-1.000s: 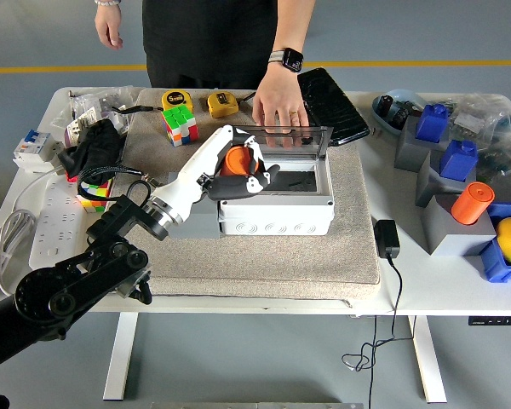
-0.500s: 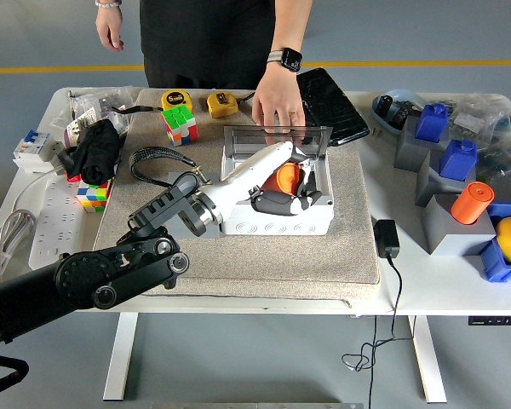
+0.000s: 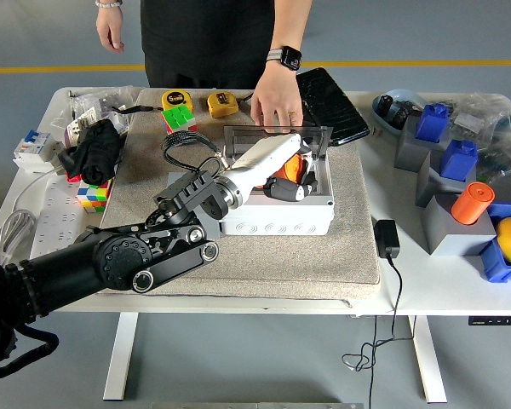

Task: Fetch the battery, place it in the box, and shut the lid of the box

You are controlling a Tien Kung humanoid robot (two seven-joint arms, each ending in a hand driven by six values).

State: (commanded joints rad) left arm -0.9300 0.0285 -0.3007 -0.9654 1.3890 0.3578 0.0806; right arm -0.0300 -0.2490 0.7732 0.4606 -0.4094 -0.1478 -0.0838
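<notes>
One readable mark: "5" on the yellow tape measure (image 3: 176, 99) near the table's (image 3: 426, 281) far edge. Left hand (image 3: 288, 177) reaches from lower left into the open box (image 3: 277, 215) at pad (image 3: 324, 256) centre, fingers wrapped round the orange battery (image 3: 287, 167) inside. Person's hand (image 3: 277, 106) holds the lid (image 3: 277, 139) upright.

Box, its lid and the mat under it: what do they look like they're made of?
The box looks like moulded light-grey plastic with a matte finish: round knock-out marks show on its front wall. The lid looks like clear plastic in a dark frame; the person's hand shows through it. The mat seems to be beige felt or carpet, with a fuzzy surface.
</notes>
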